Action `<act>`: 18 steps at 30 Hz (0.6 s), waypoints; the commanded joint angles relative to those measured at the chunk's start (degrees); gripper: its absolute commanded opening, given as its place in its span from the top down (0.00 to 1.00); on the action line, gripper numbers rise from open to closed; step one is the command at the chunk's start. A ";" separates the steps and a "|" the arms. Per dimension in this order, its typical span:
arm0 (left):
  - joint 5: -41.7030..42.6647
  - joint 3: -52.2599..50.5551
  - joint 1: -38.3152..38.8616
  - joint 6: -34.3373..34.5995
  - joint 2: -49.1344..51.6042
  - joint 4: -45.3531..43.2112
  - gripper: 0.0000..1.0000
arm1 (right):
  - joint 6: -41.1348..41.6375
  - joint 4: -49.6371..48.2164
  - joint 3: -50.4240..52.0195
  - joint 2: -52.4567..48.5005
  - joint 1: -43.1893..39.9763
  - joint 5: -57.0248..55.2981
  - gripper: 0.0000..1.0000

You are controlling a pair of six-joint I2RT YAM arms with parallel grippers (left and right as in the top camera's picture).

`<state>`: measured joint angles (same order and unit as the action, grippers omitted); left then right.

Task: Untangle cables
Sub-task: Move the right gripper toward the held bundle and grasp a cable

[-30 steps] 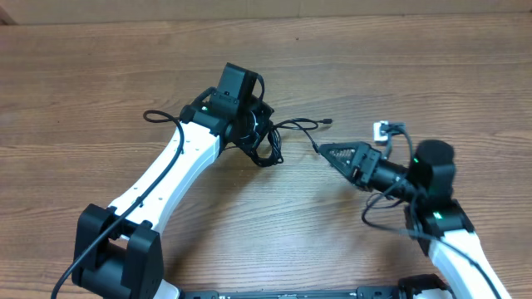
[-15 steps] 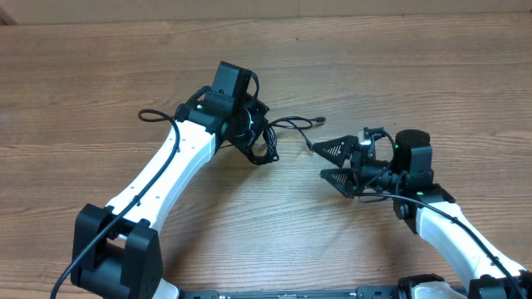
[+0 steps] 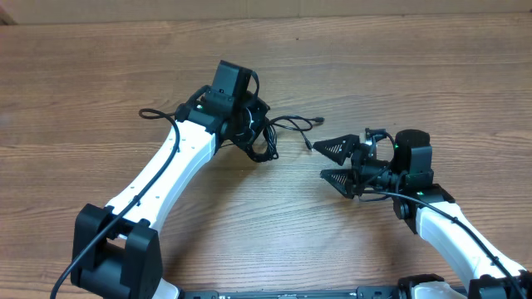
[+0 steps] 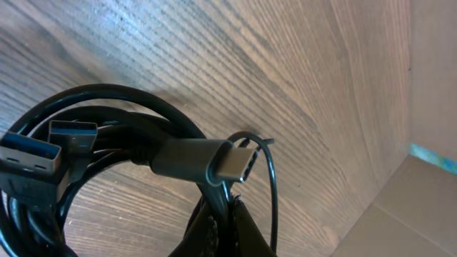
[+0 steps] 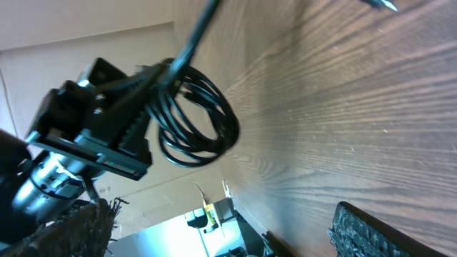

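The cables (image 3: 264, 139) form a black coiled bundle hanging from my left gripper (image 3: 252, 143), which is shut on a strand of it. In the left wrist view the fingers (image 4: 214, 232) pinch a cord just below a USB-C plug (image 4: 232, 163), and two flat USB plugs (image 4: 32, 153) stick out of the coil at the left. Loose ends stick out to the right (image 3: 322, 122) above the wood. My right gripper (image 3: 319, 160) stands open to the right of the bundle, with nothing between its fingers. Its view shows the coil (image 5: 198, 127) ahead, well clear of its pads (image 5: 385, 232).
The wooden table (image 3: 391, 75) runs to a cardboard wall at the back. The left arm (image 3: 158, 183) crosses the left half of the table. The right arm (image 3: 449, 228) lies at the lower right, with its own thicker wires at the wrist.
The right arm has swung left and turned its wrist, so both open fingers now face the bundle. The left gripper shifted slightly left with the coil. Both grippers moved only a little in the last half second.
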<state>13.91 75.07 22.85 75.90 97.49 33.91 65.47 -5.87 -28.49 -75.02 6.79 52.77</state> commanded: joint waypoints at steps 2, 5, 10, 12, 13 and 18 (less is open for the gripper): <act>-0.98 1.07 -0.76 -1.38 -1.05 -1.09 0.96 | 5.07 1.11 -0.57 0.04 0.61 -0.63 0.11; -1.01 1.07 -0.76 -1.81 -1.05 -1.49 0.96 | 8.61 1.25 -0.57 0.04 1.84 -1.29 0.16; -0.72 1.07 -0.70 -2.60 -1.05 -1.84 0.96 | 17.53 1.22 -0.57 0.04 5.66 -8.22 0.23; 0.46 1.07 -0.70 -2.58 -1.05 -2.51 0.96 | 21.44 0.44 -0.57 0.04 8.17 -11.80 0.23; 1.46 1.07 -0.70 -2.58 -1.05 -2.91 0.96 | 21.75 -0.70 -0.57 0.04 9.57 -13.68 0.23; 3.69 1.07 -0.70 -2.49 -1.05 -3.13 0.96 | 25.29 -7.04 -0.57 0.00 16.04 -20.09 0.30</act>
<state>15.51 75.05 22.35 74.78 97.49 30.96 85.45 -11.64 -28.51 -75.02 20.32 38.92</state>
